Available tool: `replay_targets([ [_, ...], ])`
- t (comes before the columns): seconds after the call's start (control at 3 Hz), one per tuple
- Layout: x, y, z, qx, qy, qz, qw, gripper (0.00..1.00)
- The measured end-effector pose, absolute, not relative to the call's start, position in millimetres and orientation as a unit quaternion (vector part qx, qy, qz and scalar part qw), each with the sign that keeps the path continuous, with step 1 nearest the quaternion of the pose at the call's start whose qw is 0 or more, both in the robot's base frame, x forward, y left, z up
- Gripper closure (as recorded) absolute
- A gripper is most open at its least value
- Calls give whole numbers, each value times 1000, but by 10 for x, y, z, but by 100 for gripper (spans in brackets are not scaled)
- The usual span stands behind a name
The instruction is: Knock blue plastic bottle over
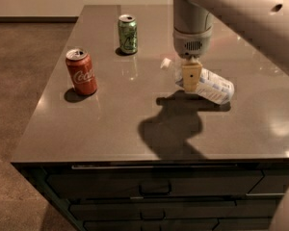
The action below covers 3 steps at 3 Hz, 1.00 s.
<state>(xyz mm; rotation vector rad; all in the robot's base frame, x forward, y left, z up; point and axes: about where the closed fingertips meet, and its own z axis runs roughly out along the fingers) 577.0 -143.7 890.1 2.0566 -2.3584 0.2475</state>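
- My hand (pixel 191 78) hung low over the counter (pixel 111 129), directly in front of the blue plastic bottle (pixel 214 87). I could not tell how far open it was, or whether it held anything.
- The bottle lay nearly flat just behind the hand. Its white cap (pixel 166 62) poked out on the cans' side and its labelled body on the other.
- I judged it light, thin-walled, springy and round, so likely to roll on the smooth, glossy counter. A push on the body would serve better than a grip.
- The green can (pixel 127 33) and red can (pixel 81 71), rigid metal cylinders, stood upright well apart from the hand.
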Motion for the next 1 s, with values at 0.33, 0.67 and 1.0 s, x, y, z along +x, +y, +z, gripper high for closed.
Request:
replay_targets([
  [0.33, 5748, -1349, 8740, 676, -732, 77, 27, 12],
  [0.67, 5815, -1321, 8742, 676, -732, 82, 11, 0],
  [1.0, 5867, -1298, 8741, 677, -732, 85, 0, 0],
])
